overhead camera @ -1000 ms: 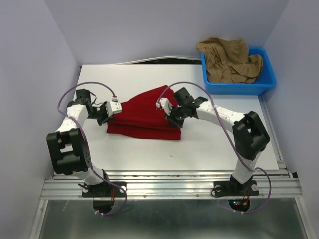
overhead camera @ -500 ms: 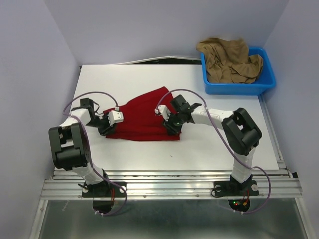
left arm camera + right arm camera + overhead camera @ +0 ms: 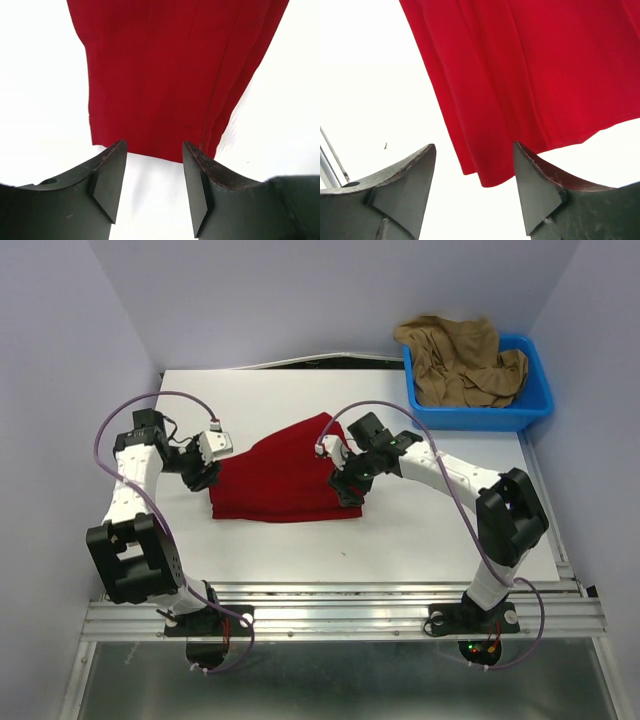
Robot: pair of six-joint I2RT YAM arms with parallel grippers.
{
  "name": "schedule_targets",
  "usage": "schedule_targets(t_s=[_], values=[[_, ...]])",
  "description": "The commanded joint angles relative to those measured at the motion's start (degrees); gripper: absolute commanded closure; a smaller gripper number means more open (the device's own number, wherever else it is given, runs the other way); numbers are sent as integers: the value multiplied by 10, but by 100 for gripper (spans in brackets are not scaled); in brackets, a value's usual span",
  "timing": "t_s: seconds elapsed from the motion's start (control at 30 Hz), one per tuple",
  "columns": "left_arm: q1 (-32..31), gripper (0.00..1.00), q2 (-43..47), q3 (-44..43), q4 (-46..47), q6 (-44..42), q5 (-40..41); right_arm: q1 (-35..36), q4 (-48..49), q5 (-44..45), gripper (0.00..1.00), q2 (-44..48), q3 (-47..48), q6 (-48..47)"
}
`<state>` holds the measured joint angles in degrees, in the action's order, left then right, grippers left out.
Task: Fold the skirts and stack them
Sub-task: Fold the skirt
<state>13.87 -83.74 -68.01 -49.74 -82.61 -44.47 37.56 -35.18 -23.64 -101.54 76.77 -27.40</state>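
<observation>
1. Two claws gape wide and empty: the left gripper (image 3: 154,150) hangs at the left end of the folded deep red cloth skirt (image 3: 280,480), mid white worktop (image 3: 400,540).
2. Likewise parted, the right gripper (image 3: 472,150) hangs over its right end.
3. Crumpled tan-brown skirt (image 3: 460,365) fills the blue plastic bin (image 3: 480,420) at the far-right corner.

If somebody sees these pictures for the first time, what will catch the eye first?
The deep red skirt, folded in the middle of the white table, stands out most, with the open left gripper and right gripper at its two ends. Next comes the tan skirt, crumpled in the blue bin at the far right.
</observation>
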Motion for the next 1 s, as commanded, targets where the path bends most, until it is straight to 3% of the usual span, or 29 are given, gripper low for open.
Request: schedule_targets(t_s=[0.0,0.27,0.43,0.63,0.8,0.93,0.97], values=[[-7,41,4,2,-12,49,-12,4,-3,5,33,6,-12,-14],[-53,50,4,85,83,97,56,28,33,-8,56,-23,-59,-13],[-60,64,-34,141,95,69,120,40,29,3,72,-49,-86,-14],[-61,78,-16,205,95,14,170,40,62,87,85,-68,-109,-13],[-84,83,-14,225,92,26,152,-39,96,181,99,-127,-24,1],[-135,83,0,235,120,86,141,-93,96,199,97,-185,107,2],[-174,83,2,238,137,100,141,-99,96,202,96,-199,131,0]])
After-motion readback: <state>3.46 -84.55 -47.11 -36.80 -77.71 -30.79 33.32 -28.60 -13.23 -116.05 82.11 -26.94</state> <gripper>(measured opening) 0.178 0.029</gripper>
